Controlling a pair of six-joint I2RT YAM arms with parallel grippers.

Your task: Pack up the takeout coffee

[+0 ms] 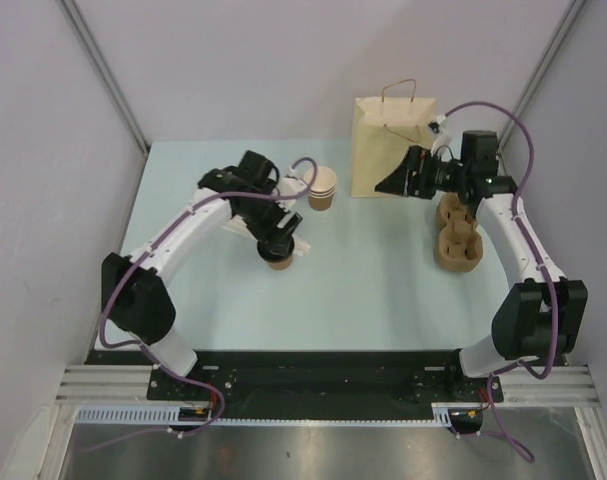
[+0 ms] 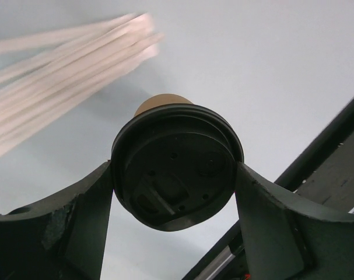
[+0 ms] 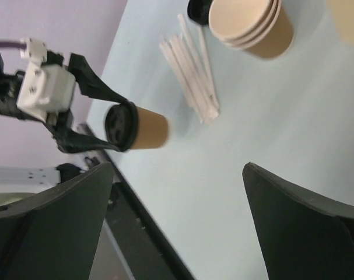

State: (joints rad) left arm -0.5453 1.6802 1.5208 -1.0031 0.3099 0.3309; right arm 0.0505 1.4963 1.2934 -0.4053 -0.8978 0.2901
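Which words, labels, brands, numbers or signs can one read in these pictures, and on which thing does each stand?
No text can be read in any view.
takeout coffee: its black lid bears raised marks, too blurred to read as letters.
paper bag: plain, no print visible.
stack of cups: plain, no print visible.

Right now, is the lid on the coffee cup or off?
On. The black lid caps the brown cup, and the left gripper grips it at the rim.
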